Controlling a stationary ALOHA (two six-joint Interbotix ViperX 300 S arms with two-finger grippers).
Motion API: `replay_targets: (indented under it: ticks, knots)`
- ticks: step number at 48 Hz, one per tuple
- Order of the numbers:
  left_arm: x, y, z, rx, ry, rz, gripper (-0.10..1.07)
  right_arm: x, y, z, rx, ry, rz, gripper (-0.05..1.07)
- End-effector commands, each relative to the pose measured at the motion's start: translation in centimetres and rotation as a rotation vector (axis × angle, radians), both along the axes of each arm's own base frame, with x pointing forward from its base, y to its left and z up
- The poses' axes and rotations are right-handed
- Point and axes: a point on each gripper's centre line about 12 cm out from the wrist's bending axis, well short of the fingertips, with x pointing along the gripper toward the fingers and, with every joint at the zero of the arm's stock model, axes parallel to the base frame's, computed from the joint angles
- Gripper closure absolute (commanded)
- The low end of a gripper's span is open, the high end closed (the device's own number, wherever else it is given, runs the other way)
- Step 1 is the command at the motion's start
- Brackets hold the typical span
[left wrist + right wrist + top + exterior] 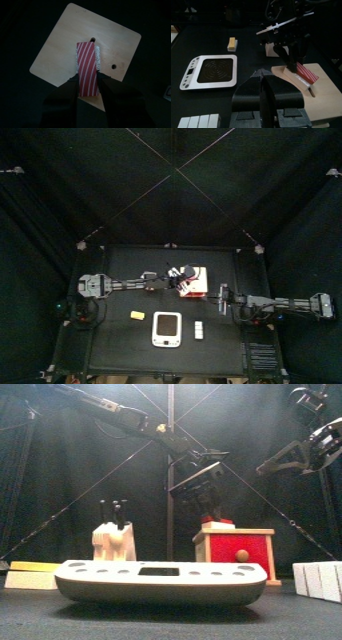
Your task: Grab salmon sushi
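Observation:
The salmon sushi (88, 67) is a red, finely striped chunk with a whitish side. It stands on the wooden top (67, 40) of a red-fronted box (234, 549) at mid-table. My left gripper (89, 90) reaches down over it, a jaw pressed on each side, shut on it. The right wrist view shows the same grip, with the sushi (305, 73) low between the left fingers (294, 55) and touching the board (328, 85). My right gripper (264, 75) hovers just right of the box, jaws together and holding nothing.
A white flat device (167, 328) lies near the front edge, with a tiny yellow block (135, 314) to its left and a small white piece (198, 330) to its right. A pale wooden stand (114, 542) rises left of the box.

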Motion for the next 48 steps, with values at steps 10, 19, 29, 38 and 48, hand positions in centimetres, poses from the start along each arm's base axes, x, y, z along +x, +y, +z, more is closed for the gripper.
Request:
replay_targets:
  ticks: [10,19,29,38,48]
  knots:
    - [-0.2,-0.2,4.0,0.015,-0.091,-0.007,0.37,0.2,-0.1,0.4,-0.001,-0.009,-0.003,1.02]
    - [-0.3,-0.3,4.6,0.016,-0.104,-0.010,0.37,0.2,-0.1,0.4,0.000,-0.009,-0.005,1.02]
    - [-0.3,-0.6,4.4,0.016,-0.099,-0.015,0.37,0.2,-0.1,0.4,-0.001,-0.009,-0.004,1.02]
    - [-0.3,-0.6,4.3,0.017,-0.095,-0.016,0.37,0.2,-0.1,0.4,0.000,-0.011,-0.005,1.02]
    - [-0.4,-0.7,4.4,0.020,-0.094,-0.021,0.37,0.2,-0.1,0.4,0.000,-0.009,-0.005,1.02]
